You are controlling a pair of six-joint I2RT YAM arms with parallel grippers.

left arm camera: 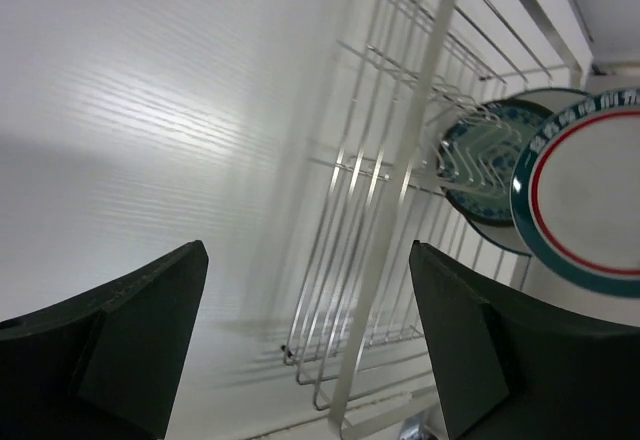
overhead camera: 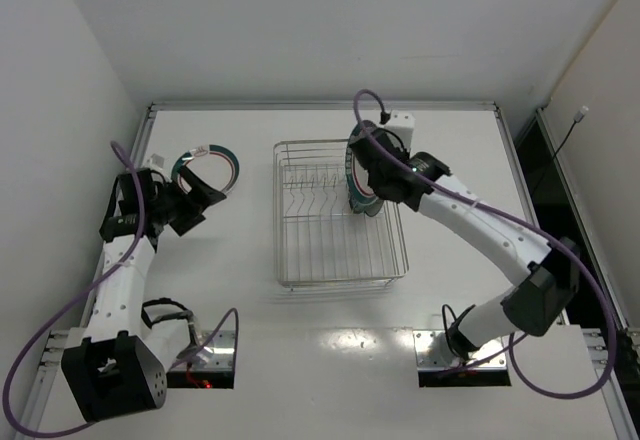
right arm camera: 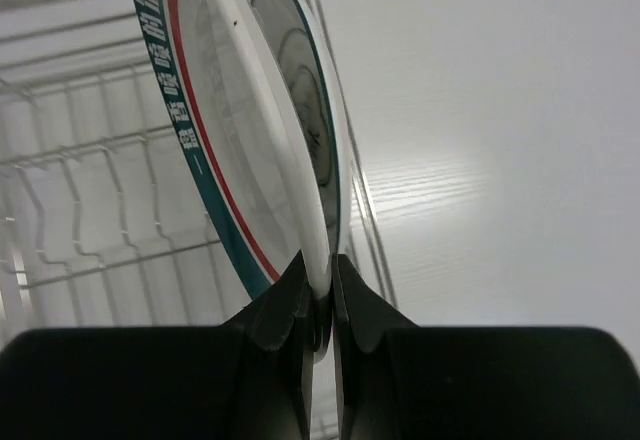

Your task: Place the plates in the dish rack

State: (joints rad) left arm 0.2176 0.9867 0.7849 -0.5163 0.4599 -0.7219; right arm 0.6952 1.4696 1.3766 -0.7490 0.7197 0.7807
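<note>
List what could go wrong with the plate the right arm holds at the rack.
1. The right gripper pinches the teal-and-red plate only at its rim; it could pivot or slip.
2. It stands close to a racked plate; lowering may knock them together.
3. If it misses the prongs of the dish rack, it could tip on release.

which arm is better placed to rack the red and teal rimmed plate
Right. The right tool is shut on the white round plate with the teal-and-red rim, held on edge over the silver wire dish rack. The left tool is open, by the white round dark-teal-rimmed plate.
</note>
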